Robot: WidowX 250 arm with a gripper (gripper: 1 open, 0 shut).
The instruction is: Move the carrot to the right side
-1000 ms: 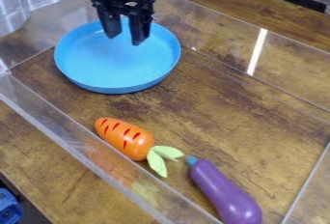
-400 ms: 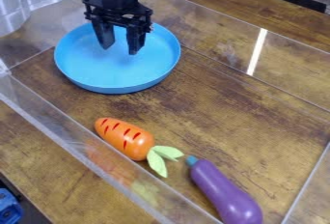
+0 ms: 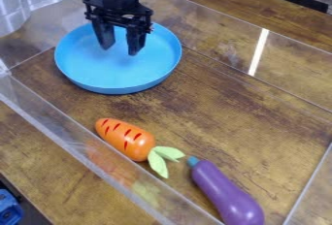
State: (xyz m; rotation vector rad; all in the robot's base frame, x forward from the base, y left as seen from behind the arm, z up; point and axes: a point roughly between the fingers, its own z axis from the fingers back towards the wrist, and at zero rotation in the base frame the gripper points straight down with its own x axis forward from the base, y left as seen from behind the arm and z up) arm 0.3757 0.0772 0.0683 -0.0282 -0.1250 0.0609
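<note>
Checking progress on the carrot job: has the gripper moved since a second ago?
Yes. The gripper has shifted slightly left and lower over the blue plate, jaws open, still far from the carrot.

- A robot test bench, most likely in a lab — nothing here looks like a lived-in home or a working kitchen.
- The worn wooden tabletop (image 3: 247,112) is fenced by low clear plastic walls (image 3: 52,112), the kind put up to keep things inside a robot's reach.
- A black robot gripper (image 3: 119,43) hangs over a blue plate (image 3: 91,74), fingers spread and empty.
- The vegetables are toys — a small orange carrot (image 3: 126,137) with pale green leaves and a purple eggplant (image 3: 224,194), lying near the front wall.
- Dark shapes along the top edge may be equipment, but they are too cropped to tell.
</note>
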